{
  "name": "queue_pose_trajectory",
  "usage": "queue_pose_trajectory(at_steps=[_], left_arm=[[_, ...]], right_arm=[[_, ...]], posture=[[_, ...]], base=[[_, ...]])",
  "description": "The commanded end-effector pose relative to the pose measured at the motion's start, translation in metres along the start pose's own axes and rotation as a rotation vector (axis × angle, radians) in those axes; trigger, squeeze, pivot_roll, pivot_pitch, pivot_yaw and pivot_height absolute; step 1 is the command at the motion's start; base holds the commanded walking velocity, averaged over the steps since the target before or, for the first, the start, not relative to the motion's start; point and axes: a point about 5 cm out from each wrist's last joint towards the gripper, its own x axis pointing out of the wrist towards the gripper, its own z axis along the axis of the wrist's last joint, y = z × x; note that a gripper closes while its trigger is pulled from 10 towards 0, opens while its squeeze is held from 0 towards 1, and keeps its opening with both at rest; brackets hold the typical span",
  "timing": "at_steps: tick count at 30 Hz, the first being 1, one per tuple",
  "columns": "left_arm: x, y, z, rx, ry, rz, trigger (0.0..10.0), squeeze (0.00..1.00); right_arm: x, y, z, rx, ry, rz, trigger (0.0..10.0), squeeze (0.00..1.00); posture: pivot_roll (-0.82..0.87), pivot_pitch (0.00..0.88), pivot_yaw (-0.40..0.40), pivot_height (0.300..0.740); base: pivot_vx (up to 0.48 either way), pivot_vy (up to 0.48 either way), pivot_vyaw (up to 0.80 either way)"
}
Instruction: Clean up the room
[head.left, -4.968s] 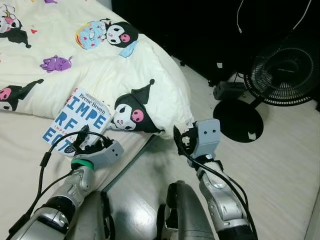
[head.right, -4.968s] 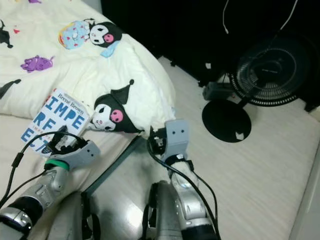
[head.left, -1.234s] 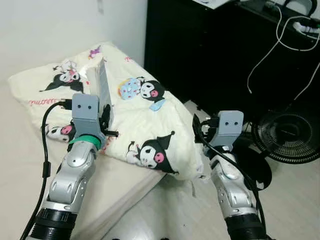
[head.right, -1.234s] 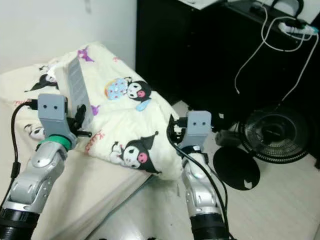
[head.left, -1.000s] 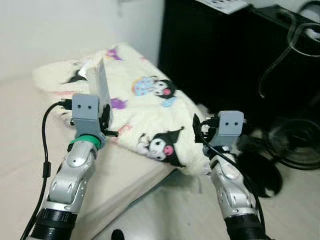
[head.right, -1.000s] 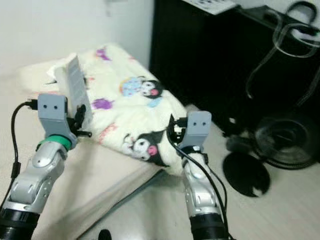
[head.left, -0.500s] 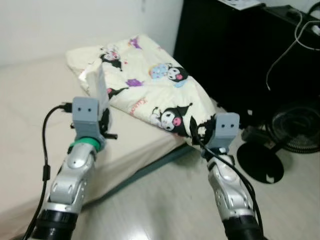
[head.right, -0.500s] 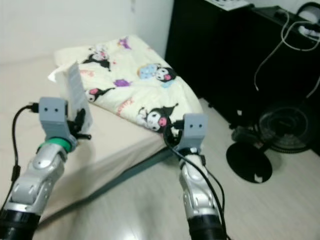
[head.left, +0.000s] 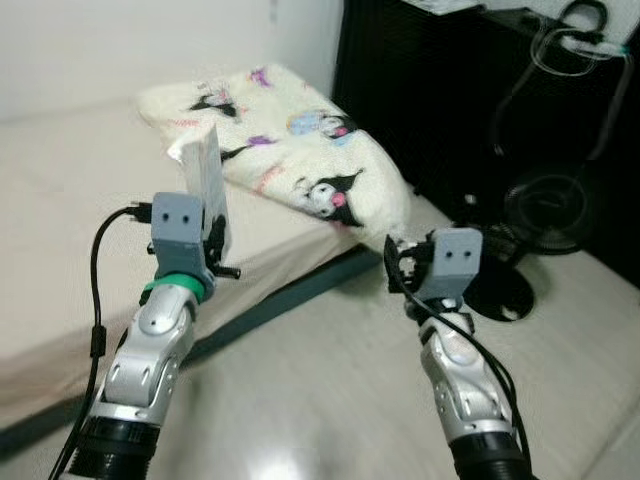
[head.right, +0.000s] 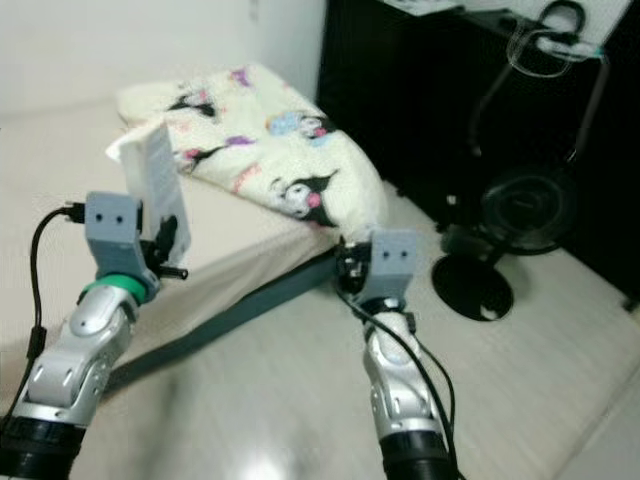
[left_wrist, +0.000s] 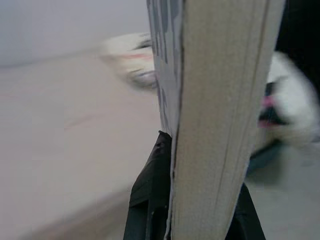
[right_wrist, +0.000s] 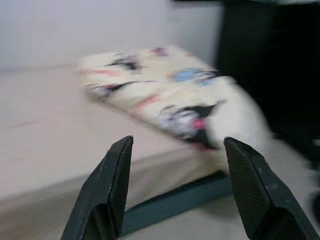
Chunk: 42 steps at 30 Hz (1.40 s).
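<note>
Black fingers, left: the left gripper (left_wrist: 192, 200) is clamped on a book (left_wrist: 220, 100), one finger (left_wrist: 150, 190) pressed to the cover side and the other at the far side of the page block.
Book: it stands upright between those fingers, page edges toward the wrist camera, and rises well above the grey gripper housing in the head views (head.left: 205, 180).
Black fingers, right: the right gripper (right_wrist: 177, 185) is spread wide with nothing between its fingers (right_wrist: 112, 185).
Beyond the right fingers: a cream quilt (right_wrist: 170, 100) printed with cartoon characters, blurred, lying on a pale mattress (right_wrist: 45, 125); a dark bed rail (right_wrist: 175, 202) runs just below the mattress edge.
Beyond the left fingers: the same mattress (head.left: 70, 200), with the quilt (head.left: 290, 150) heaped further off toward its far corner.
Further out, right side: a black floor fan (head.right: 525, 215) on a round base stands on the pale floor (head.right: 530, 370), near a black cabinet (head.right: 440, 100).
Cabinet top: white cables (head.right: 545, 45) hang in loops.
</note>
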Motion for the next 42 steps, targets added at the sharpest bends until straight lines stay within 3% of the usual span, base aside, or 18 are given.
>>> queue_pose_trajectory(at_steps=[1,32,42], left_arm=[[0.001,-0.002,0.001,-0.002,-0.001,0.003,10.0,0.0],[0.002,0.004,-0.007,0.035,0.041,0.084,10.0,0.0],[0.002,0.013,-0.011,0.077,0.057,0.144,10.0,0.0]], right_arm=[[-0.002,-0.003,-0.003,-0.003,0.013,-0.007,10.0,0.0],[-0.005,-0.004,-0.005,0.018,0.02,-0.002,10.0,0.0],[-0.005,-0.003,-0.003,0.052,0.006,0.0,10.0,0.0]], posture=[[-0.02,0.053,0.013,0.74],[-0.02,0.062,0.018,0.74],[-0.01,0.069,0.015,0.74]], base=[[0.0,0.0,0.8],[0.0,0.0,0.8],[0.393,0.0,0.4]])
